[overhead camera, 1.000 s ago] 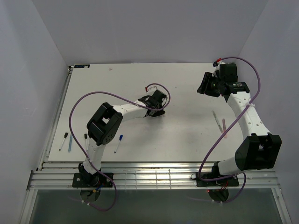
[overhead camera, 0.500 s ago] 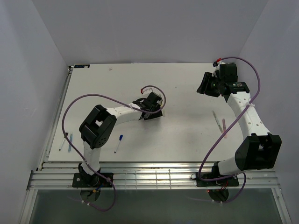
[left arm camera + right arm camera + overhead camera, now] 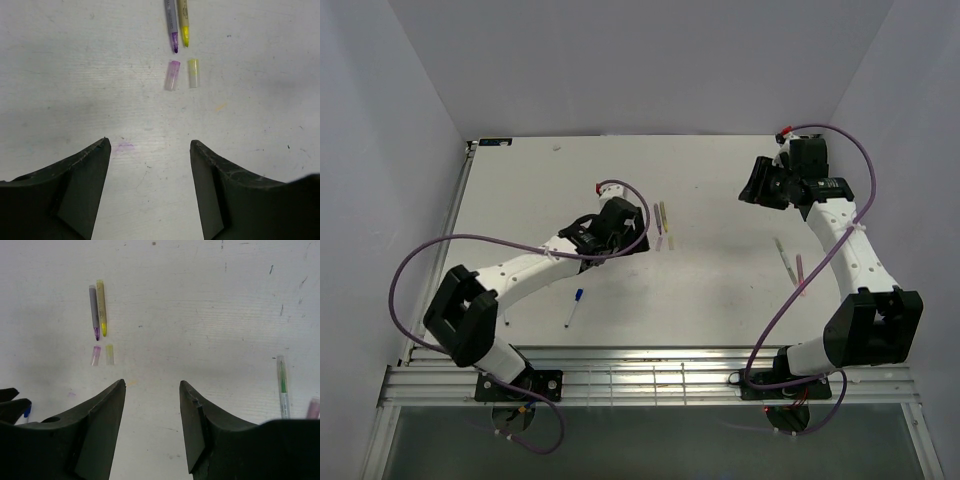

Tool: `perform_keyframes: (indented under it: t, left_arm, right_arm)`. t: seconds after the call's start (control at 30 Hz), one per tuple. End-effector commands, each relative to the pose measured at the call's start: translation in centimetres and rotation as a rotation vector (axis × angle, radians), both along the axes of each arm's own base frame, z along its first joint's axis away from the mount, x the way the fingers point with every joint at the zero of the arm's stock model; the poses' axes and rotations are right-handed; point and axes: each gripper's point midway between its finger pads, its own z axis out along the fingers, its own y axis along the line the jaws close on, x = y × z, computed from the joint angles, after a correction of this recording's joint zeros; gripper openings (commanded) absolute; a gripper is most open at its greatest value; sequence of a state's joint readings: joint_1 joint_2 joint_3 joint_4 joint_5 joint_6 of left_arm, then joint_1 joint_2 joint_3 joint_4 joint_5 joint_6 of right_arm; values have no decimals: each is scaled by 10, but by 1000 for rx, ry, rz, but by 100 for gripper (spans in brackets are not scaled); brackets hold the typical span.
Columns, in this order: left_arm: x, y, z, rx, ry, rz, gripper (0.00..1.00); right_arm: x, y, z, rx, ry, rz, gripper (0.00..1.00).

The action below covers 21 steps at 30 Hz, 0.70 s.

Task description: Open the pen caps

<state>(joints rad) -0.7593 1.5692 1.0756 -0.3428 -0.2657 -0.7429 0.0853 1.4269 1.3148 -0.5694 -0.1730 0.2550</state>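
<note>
Left wrist view: left gripper spread open and empty over the table, with a purple pen and a yellow pen side by side just ahead, tips bare, and a pink cap and a pale yellow cap lying loose just short of those tips. Right wrist view: right gripper open too, holding nothing, a green pen flat on the table near one finger. Top view: a white pen with a blue end near the front edge, well apart from the uncapped pair.
</note>
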Motion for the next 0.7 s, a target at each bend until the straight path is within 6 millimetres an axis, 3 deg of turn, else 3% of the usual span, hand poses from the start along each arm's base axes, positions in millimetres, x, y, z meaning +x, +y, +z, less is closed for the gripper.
perform_keyframes:
  t: [0.0, 0.1, 0.17, 0.23, 0.27, 0.4, 0.53, 0.67]
  left_arm:
    - [-8, 38, 28, 95, -51, 25, 74]
    - [-28, 63, 17, 165, 25, 45, 73]
    - [-46, 81, -3, 197, 85, 69, 70]
    - [-55, 96, -5, 177, 91, 113, 66]
    - [-65, 109, -20, 200, 121, 131, 63]
    - [-76, 135, -30, 217, 150, 181, 56]
    - [-76, 147, -36, 232, 167, 208, 54]
    - [-77, 145, -51, 255, 220, 195, 50]
  right_arm:
    - [-6, 11, 11, 31, -42, 40, 54]
    - [-11, 25, 8, 35, -31, 80, 54]
    - [-13, 33, 9, 36, -36, 98, 54]
    - [-16, 40, 8, 42, -37, 113, 54]
    - [-18, 45, 9, 45, -41, 129, 54]
    - [-24, 55, 8, 47, -41, 158, 54]
    - [-32, 62, -1, 48, -29, 179, 54]
    - [-40, 70, -9, 37, -22, 202, 54]
